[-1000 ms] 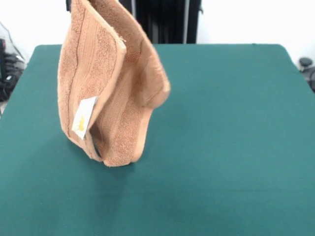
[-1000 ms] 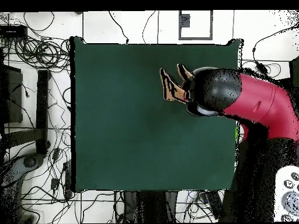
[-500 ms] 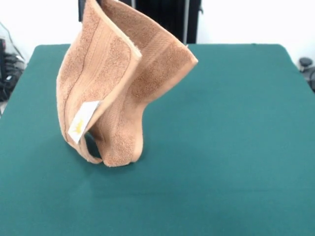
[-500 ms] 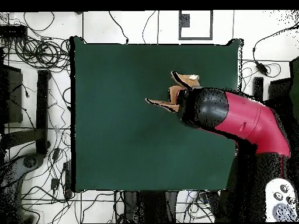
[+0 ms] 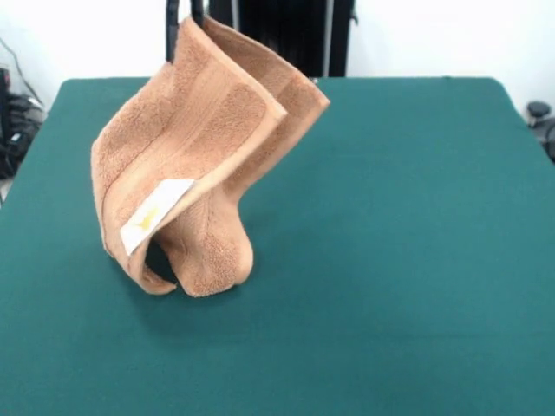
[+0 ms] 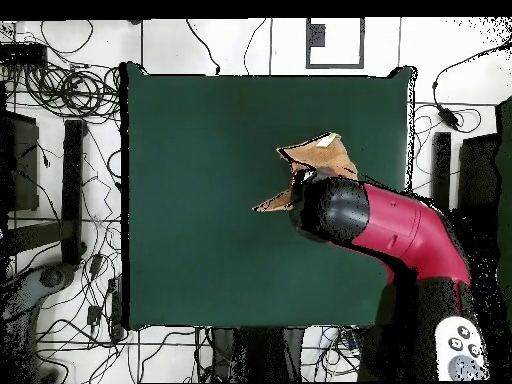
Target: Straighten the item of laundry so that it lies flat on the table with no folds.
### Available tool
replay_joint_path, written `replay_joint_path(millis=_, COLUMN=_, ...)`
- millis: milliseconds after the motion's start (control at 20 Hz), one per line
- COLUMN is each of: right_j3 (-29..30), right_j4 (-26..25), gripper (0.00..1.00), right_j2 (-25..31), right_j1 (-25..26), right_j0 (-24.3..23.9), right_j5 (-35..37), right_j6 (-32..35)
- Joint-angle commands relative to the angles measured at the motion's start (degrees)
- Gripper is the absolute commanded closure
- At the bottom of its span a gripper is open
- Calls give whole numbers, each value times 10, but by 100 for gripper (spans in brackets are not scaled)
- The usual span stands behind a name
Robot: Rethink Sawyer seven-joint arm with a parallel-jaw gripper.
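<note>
Front view showed the table [image 5: 416, 260], then the towel [image 5: 186, 165], hanging folded, its lower end resting left of centre. It looked soft and light; a free corner seemed best to hold. Against half a second earlier, it leaned lower. The tool [image 5: 186, 13] was grasping its top edge.

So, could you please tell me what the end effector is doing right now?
End effector: closed on the towel, holding its top edge up; the lower end rests on the table.
</note>
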Motion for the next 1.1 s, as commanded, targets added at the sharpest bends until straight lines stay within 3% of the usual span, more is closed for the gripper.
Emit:
replay_joint_path(millis=50, right_j3=146, right_j4=24, gripper=100, right_j2=63, right_j1=-6, right_j0=-2, right_j5=-80, right_j6=88)
replay_joint_path(millis=550, right_j3=259, right_j4=25, gripper=100, right_j2=138, right_j1=-34, right_j0=-82, right_j5=-186, right_j6=71)
replay_joint_path(millis=1100, right_j3=294, right_j4=-3, gripper=100, right_j2=163, right_j1=-31, right_j0=-110, right_j5=-245, right_j6=87)
